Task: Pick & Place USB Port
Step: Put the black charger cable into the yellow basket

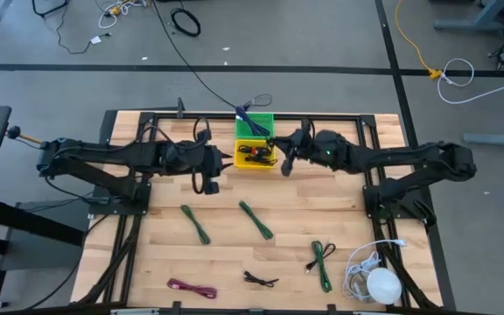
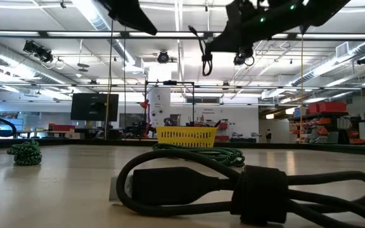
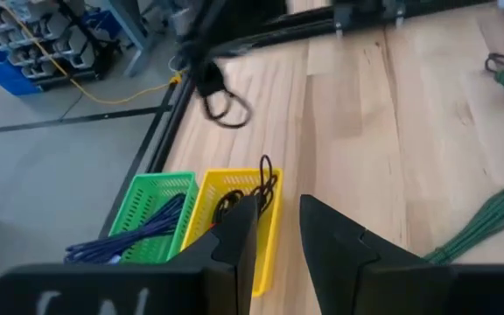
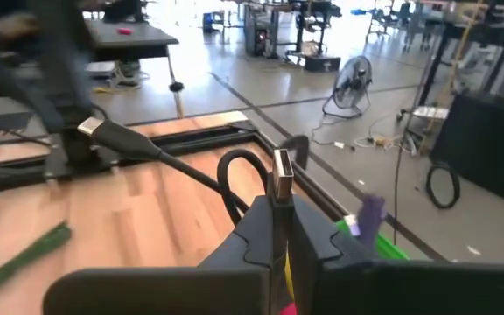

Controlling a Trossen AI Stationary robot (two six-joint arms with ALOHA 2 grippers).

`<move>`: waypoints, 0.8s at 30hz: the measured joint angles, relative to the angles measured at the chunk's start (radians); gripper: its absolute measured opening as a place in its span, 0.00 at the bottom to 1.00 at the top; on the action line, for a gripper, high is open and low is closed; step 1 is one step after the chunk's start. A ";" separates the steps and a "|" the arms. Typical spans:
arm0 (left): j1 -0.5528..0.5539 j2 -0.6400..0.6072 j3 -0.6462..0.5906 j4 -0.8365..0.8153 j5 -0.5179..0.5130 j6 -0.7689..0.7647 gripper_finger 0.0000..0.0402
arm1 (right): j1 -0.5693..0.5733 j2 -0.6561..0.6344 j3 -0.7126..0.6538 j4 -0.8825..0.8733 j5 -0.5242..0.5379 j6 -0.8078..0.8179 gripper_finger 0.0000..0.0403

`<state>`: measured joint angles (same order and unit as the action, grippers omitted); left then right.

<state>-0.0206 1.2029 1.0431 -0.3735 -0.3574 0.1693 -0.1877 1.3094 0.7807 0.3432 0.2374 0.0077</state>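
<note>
My right gripper (image 1: 284,163) hovers high over the table, just right of the yellow basket (image 1: 256,156), shut on a black USB cable (image 4: 234,179). The basket holds dark cables (image 3: 248,197). Beside it, toward the far edge, a green basket (image 1: 255,125) holds a blue cable (image 3: 138,234). My left gripper (image 3: 278,214) is open with nothing between its fingers. It hangs over the table left of the yellow basket (image 3: 234,188). My right gripper pinches the black USB cable between its two fingers, right behind the metal plug (image 4: 282,175), which sticks out past the fingertips. The cable is lifted clear. One loop (image 2: 206,62) hangs below the gripper and the other connector (image 4: 101,131) trails free.
On the near half of the table lie three green cable bundles (image 1: 195,224) (image 1: 255,219) (image 1: 322,262), a black cable (image 1: 259,280), a magenta one (image 1: 191,289) and a white cable with a white round object (image 1: 379,284). Black frame rails run along the table's edges.
</note>
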 joint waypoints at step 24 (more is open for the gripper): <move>-0.005 -0.005 -0.001 0.002 0.070 -0.004 0.24 | -0.132 0.429 0.257 -0.329 -0.097 -0.129 0.02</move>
<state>-0.0254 1.1984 1.0416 -0.3714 -0.2874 0.1654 -0.3197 1.7385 1.0378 0.0146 0.1404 -0.1213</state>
